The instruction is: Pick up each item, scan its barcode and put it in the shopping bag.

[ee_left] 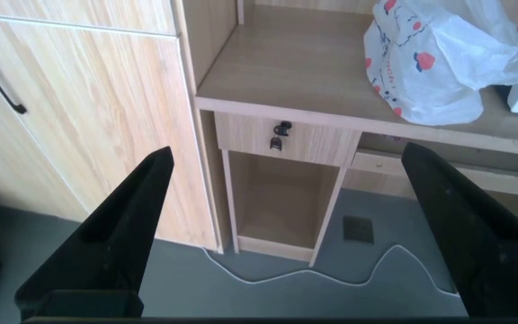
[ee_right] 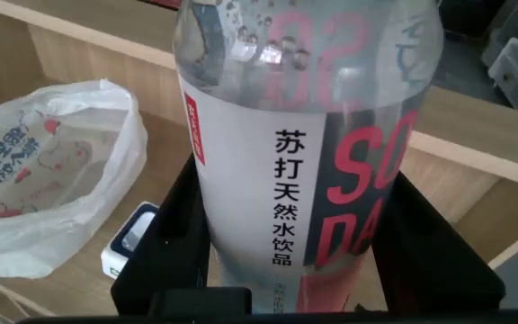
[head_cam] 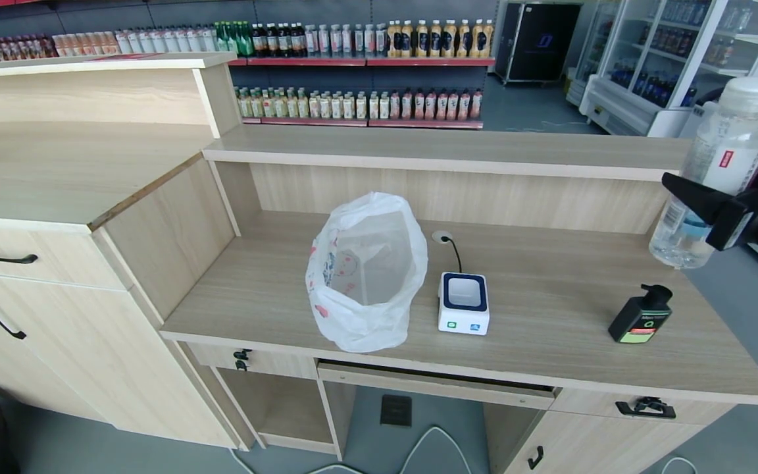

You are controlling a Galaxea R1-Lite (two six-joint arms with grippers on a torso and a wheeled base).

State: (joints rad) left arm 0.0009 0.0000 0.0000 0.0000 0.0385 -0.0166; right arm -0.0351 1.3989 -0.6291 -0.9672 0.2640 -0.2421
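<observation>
A clear drink bottle [head_cam: 714,172] with a white cap and white label hangs above the counter's right end, and my right gripper [head_cam: 714,214] is shut on its lower body. Up close, the bottle [ee_right: 308,144] stands between the black fingers [ee_right: 165,252]. The white shopping bag [head_cam: 366,270] stands open on the counter, left of the white-and-blue barcode scanner [head_cam: 463,303]. A black pump bottle [head_cam: 641,316] with a green and red label rests near the counter's right front. My left gripper [ee_left: 286,225] hangs open, low in front of the counter's left drawer, holding nothing.
The wooden counter [head_cam: 550,309] has a raised back ledge and a taller cabinet on its left. The scanner's cable runs to a grommet hole [head_cam: 443,236]. Shelves of drinks and glass fridges stand in the room behind.
</observation>
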